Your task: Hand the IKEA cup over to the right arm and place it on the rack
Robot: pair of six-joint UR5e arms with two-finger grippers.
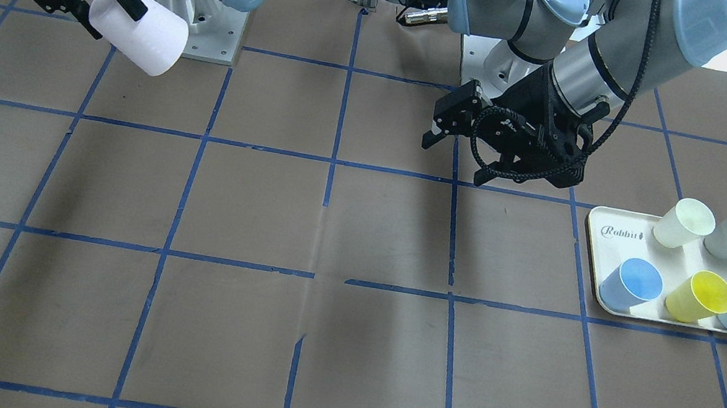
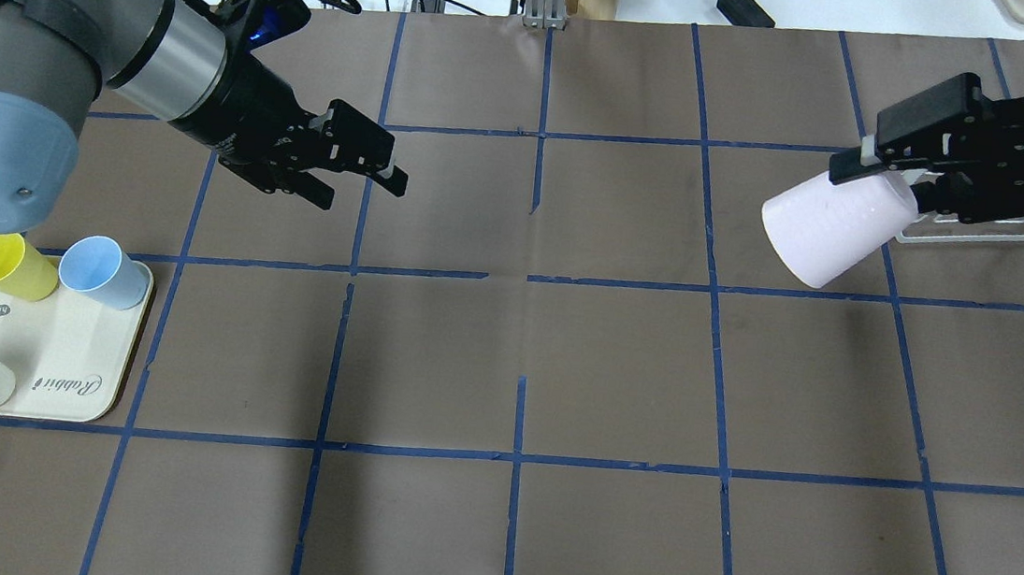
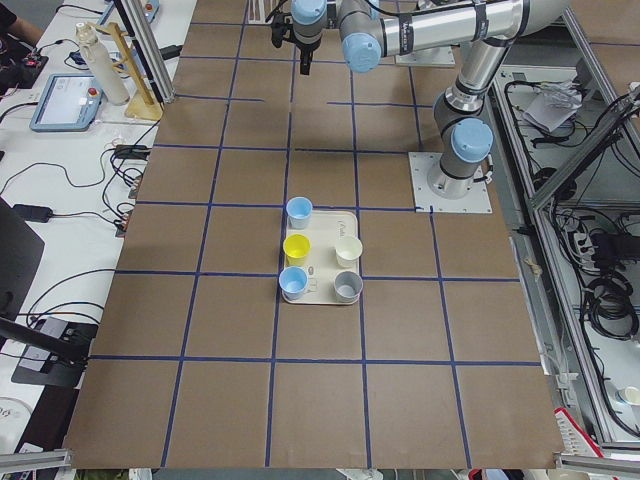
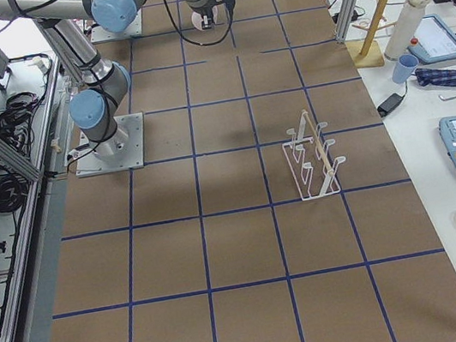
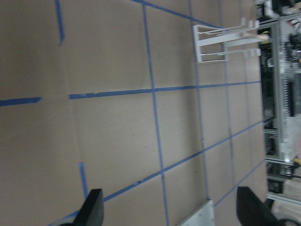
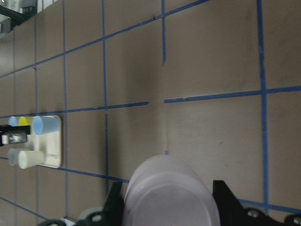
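IKEA cup [image 2: 829,232] is in the air over the table's right side, near the rack [image 2: 977,235]. Its long axis is tilted, with the wider end down toward table centre (mouth not discernible). It is plain pale pink, almost white. Right gripper [image 2: 880,191] is clamped on its narrow end; left gripper [image 2: 361,192] is spread wide, empty.

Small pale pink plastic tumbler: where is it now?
The pale pink tumbler is at the overhead view's right, held tilted in the air by the right gripper; the white wire rack stands beyond it on that side.
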